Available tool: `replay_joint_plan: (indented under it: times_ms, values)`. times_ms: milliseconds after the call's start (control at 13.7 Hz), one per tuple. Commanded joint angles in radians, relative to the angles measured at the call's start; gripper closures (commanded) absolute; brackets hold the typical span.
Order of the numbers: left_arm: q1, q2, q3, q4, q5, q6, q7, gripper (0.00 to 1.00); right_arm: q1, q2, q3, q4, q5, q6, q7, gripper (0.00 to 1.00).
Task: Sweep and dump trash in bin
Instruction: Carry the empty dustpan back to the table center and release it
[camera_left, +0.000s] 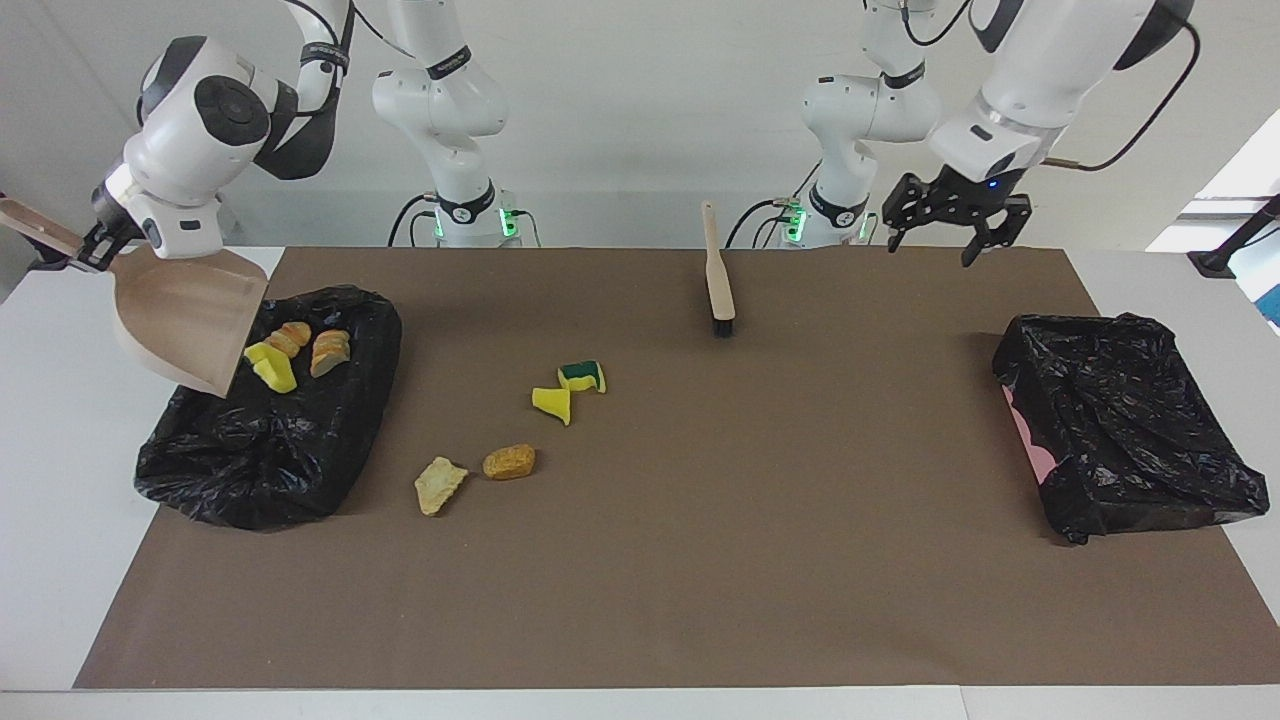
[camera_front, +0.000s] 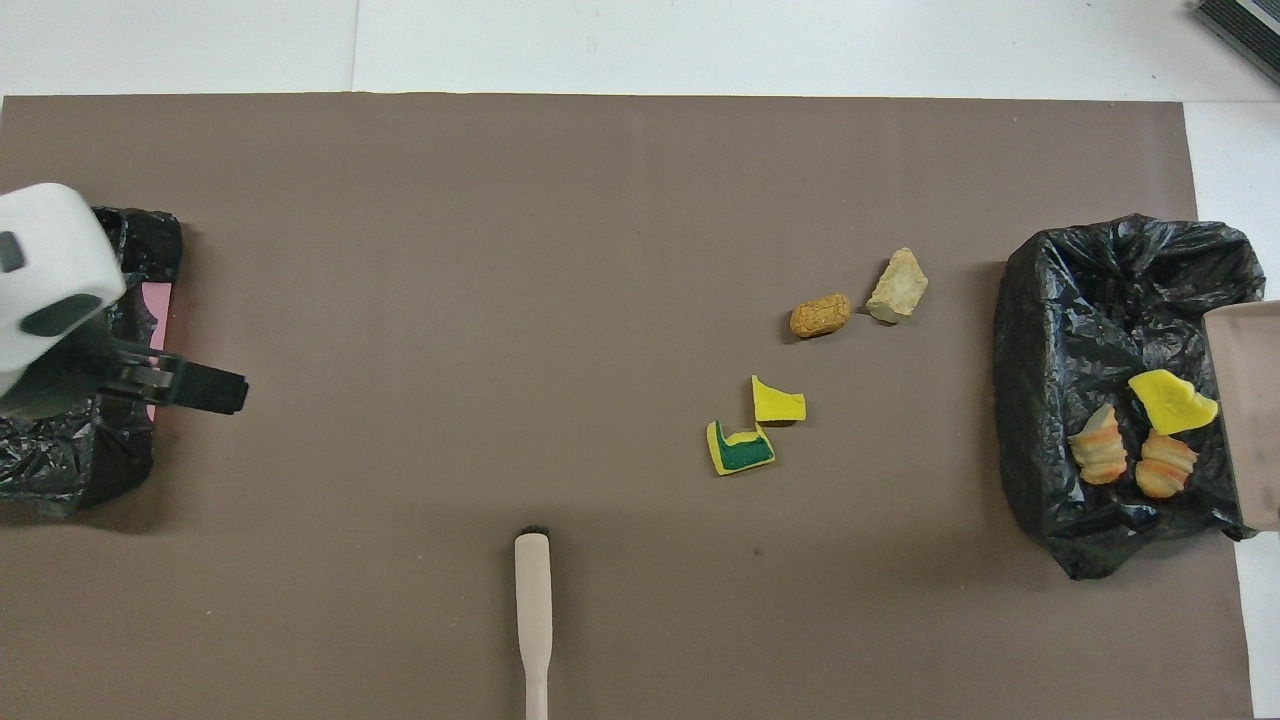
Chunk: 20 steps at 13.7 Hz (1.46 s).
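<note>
Your right gripper (camera_left: 100, 235) is clenched on the handle of the beige dustpan (camera_left: 185, 315). The pan hangs tipped over the black bin bag (camera_left: 300, 440) at the right arm's end of the table, with its open edge down by the bag. Three bits of trash lie in that bag: a yellow sponge piece (camera_front: 1172, 402) and two orange bread bits (camera_front: 1098, 458).

Four more scraps sit on the brown mat (camera_left: 700, 560). A yellow and green sponge (camera_left: 583, 376) touches a small yellow piece (camera_left: 552, 402). A tan chunk (camera_left: 438, 484) and an orange-brown lump (camera_left: 509, 461) lie just beside each other, farther from the robots.

Your left gripper (camera_left: 948, 218) is up in the air with its fingers spread wide and nothing in them. It is over the mat near the other black bag (camera_left: 1130, 430). The brush (camera_left: 717, 285) rests by itself on the mat, close to the robots.
</note>
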Motion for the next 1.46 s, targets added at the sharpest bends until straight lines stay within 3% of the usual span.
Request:
replay_joint_plan:
  times_ms: [0, 293, 586, 879, 1171, 1391]
  values:
    - [0.038, 0.026, -0.007, 0.104, 0.052, -0.102, 0.036, 0.00, 0.000, -0.007, 0.006, 0.026, 0.111, -0.001, -0.035, 1.00]
    - [0.058, 0.026, -0.003, 0.118, 0.049, -0.107, 0.036, 0.00, 0.005, -0.004, 0.014, 0.037, 0.368, -0.004, -0.103, 1.00]
    - [0.092, 0.026, -0.003, 0.118, 0.043, -0.102, 0.038, 0.00, 0.104, -0.003, 0.012, 0.026, 0.615, -0.055, -0.075, 1.00]
    - [0.095, 0.026, -0.003, 0.118, 0.050, -0.098, 0.035, 0.00, 0.258, 0.022, 0.012, 0.008, 0.715, -0.115, 0.219, 1.00]
    - [0.141, 0.028, -0.021, 0.121, 0.044, -0.098, 0.035, 0.00, 0.361, 0.095, 0.014, 0.006, 0.857, -0.115, 0.498, 1.00]
    - [0.178, 0.028, -0.046, 0.128, 0.043, -0.099, 0.033, 0.00, 0.480, 0.143, 0.014, 0.006, 0.914, -0.097, 0.815, 1.00]
